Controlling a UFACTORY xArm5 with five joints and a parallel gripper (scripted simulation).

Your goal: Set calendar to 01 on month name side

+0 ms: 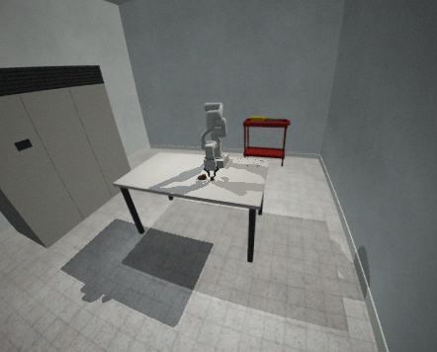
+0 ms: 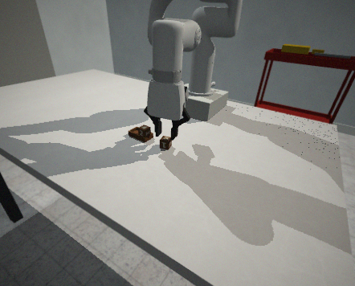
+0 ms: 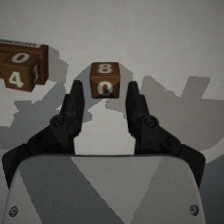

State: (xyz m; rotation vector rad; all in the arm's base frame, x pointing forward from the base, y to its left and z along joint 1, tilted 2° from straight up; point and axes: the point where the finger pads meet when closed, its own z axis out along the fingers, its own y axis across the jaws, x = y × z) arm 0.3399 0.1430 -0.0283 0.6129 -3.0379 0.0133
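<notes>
The arm point(image 1: 215, 124) point(image 2: 167, 48) bends over the counter point(image 1: 192, 194) point(image 2: 120, 169) point(image 3: 150, 40), its hand point(image 1: 211, 174) point(image 2: 165, 132) point(image 3: 105, 92) pointing down with the fingers partly apart and nothing clamped. In the wrist view, the loose cube point(image 1: 212, 178) point(image 2: 165, 143) point(image 3: 105, 81) shows 8 and 0 ahead of the gap between the fingertips. The other cube point(image 2: 144, 130) point(image 3: 20, 71) is at the brown tray point(image 1: 201, 177) point(image 2: 136, 134) point(image 3: 44, 65), near the loose one.

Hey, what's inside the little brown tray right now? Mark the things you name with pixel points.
One numbered cube point(image 2: 144, 130) point(image 3: 19, 72) is at the tray point(image 2: 136, 133) point(image 3: 44, 64); the cube hides the tray floor beneath it, so nothing can be told about that part.
</notes>
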